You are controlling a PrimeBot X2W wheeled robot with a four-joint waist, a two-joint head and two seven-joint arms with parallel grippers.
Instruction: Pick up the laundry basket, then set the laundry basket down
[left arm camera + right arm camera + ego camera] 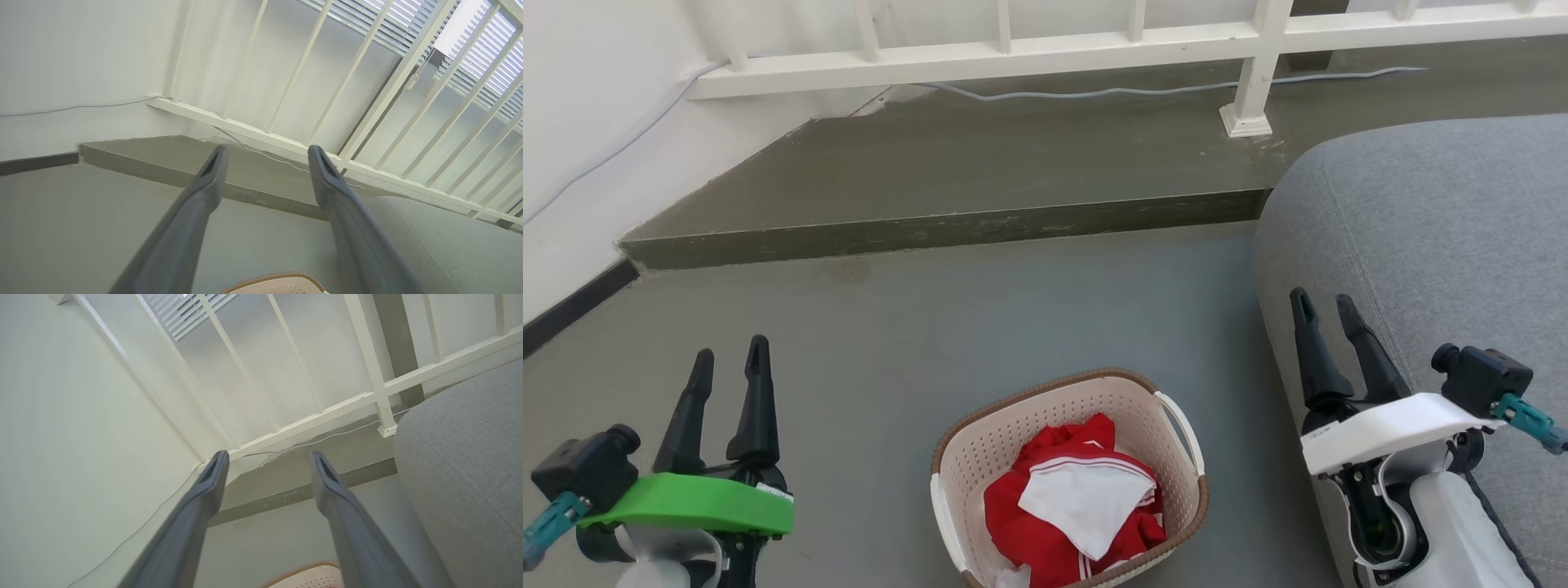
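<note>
The laundry basket (988, 445) stands on the grey floor at the bottom centre of the head view, cream with perforated walls, a brown rim and white side handles, holding red and white clothes (1070, 498). My left gripper (731, 355) hovers open to the basket's left, apart from it. On the basket's right, my right gripper (1325, 304) is open too, in front of the grey sofa. A bit of the basket's rim (278, 279) peeks in at the bottom of the left wrist view between the open fingers (265, 153). The right wrist view has the rim (310, 575) below its open gripper (267, 457).
A grey sofa (1437, 245) fills the right side, close to the basket. A raised concrete step (947, 229) runs across behind, with a white railing (1258, 73) and a cable (1094, 91) on it. A white wall (572, 147) closes the left.
</note>
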